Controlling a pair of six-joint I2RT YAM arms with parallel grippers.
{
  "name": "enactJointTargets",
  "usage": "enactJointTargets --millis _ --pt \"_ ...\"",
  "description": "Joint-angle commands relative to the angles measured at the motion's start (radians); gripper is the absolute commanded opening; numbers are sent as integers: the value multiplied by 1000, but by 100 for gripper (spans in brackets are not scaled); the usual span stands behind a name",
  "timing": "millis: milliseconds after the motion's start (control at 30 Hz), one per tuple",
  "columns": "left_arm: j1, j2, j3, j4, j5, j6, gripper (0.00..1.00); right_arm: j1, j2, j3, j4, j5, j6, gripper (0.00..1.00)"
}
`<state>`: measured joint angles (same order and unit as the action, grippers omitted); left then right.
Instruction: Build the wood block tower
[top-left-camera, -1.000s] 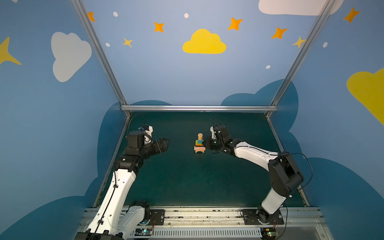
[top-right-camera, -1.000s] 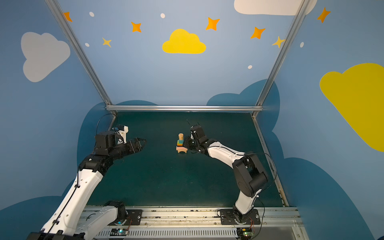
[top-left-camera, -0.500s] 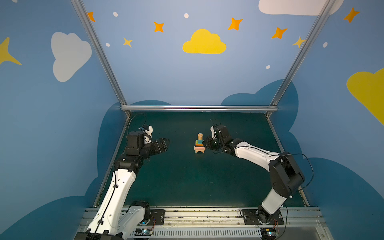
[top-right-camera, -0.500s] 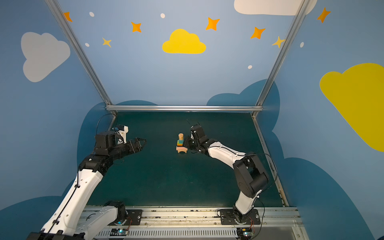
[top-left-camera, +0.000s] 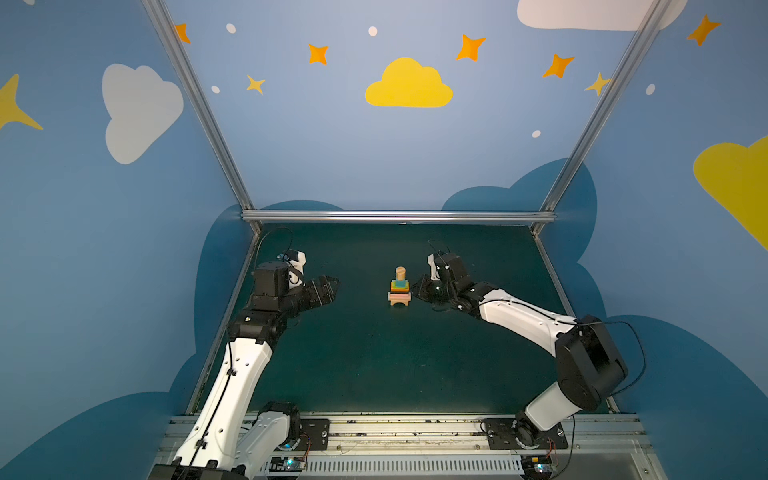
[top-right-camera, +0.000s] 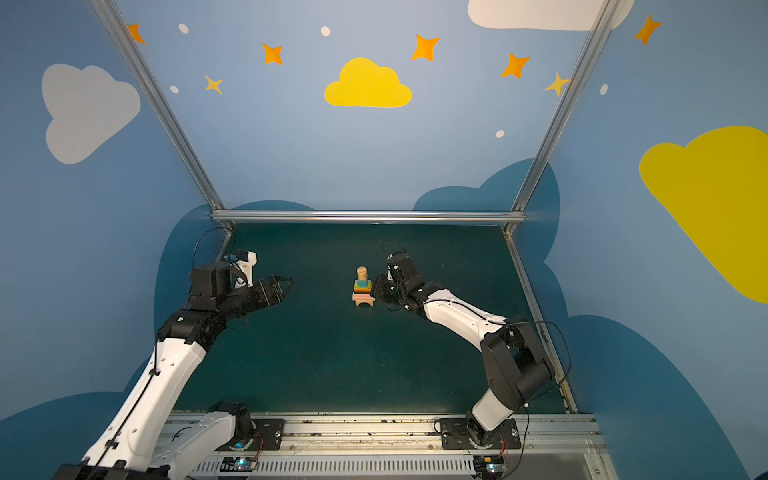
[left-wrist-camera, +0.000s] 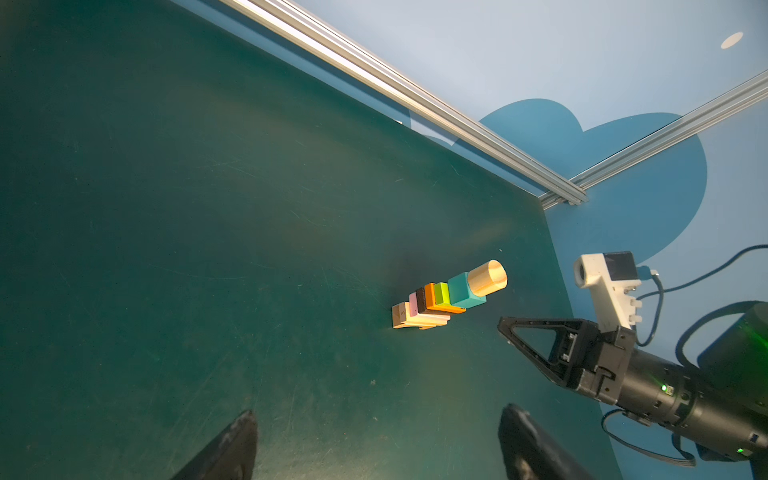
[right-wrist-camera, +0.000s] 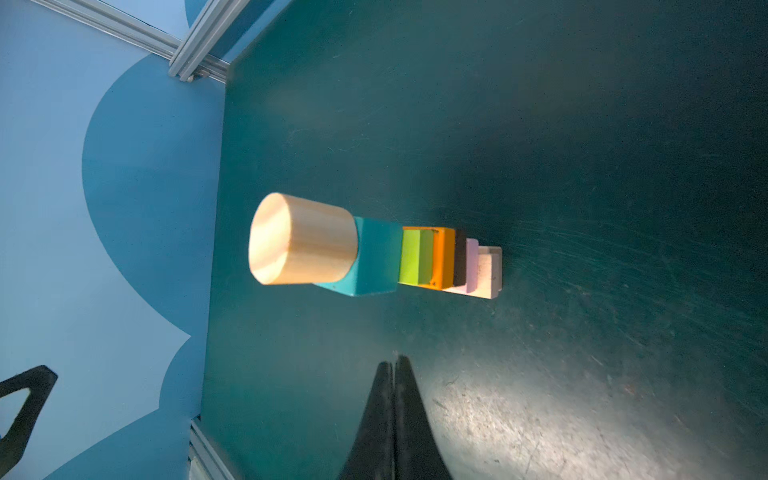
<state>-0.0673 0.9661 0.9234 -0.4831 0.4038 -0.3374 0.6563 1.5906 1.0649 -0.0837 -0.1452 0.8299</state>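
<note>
The wood block tower (top-left-camera: 400, 287) (top-right-camera: 363, 287) stands upright in the middle of the green mat. From the mat up it is a tan arch (left-wrist-camera: 401, 316), pink, dark brown, orange (right-wrist-camera: 442, 257) and lime green (right-wrist-camera: 415, 257) bricks, a teal cube (right-wrist-camera: 378, 257) and a tan cylinder (right-wrist-camera: 303, 239). My right gripper (top-left-camera: 415, 291) (right-wrist-camera: 393, 361) is shut and empty, its tip just right of the tower's upper part, apart from it. My left gripper (top-left-camera: 334, 284) (left-wrist-camera: 379, 411) hovers open and empty, well to the left of the tower.
Aluminium rails (top-left-camera: 397, 216) edge the mat at the back and sides, with blue walls behind. Bare mat (top-left-camera: 374, 357) lies in front of the tower between the two arms.
</note>
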Motion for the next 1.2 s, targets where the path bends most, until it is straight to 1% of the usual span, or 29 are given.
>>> enactJointTargets --millis 0,200,333,533,633,700,767,833,867,933,967,1033,1167 --pt "3 0 -9 5 -12 4 89 2 -74 -30 -40 38 -13 0" --pt "3 6 -11 3 -28 6 89 -8 -200 -88 -100 96 -33 0" --pt "1 2 -12 0 -47 12 89 -37 -319 -146 -143 123 -49 0" --pt "-8 -14 -24 12 -86 22 88 -124 -516 -226 -247 147 -102 0" --pt "-21 -20 -32 11 -136 26 88 -188 -618 -268 -292 155 -147 1" --pt "-40 -23 -32 -3 -203 34 88 -243 -677 -282 -324 146 -184 16" --pt "-63 -21 -29 -21 -292 42 88 -301 -726 -282 -360 131 -230 26" --pt "-86 -22 -31 -33 -366 50 89 -363 -766 -277 -390 116 -289 48" --pt "-95 -23 -32 -35 -397 52 90 -390 -779 -273 -398 108 -314 56" --pt "-109 -23 -33 -43 -459 60 94 -447 -794 -270 -404 96 -369 77" --pt "-112 -21 -34 -47 -489 63 97 -469 -795 -270 -405 94 -386 83" --pt "-116 -17 -32 -54 -546 70 98 -514 -789 -273 -401 96 -425 90" --pt "-116 -17 -36 -52 -632 79 100 -599 -744 -291 -359 80 -503 93"
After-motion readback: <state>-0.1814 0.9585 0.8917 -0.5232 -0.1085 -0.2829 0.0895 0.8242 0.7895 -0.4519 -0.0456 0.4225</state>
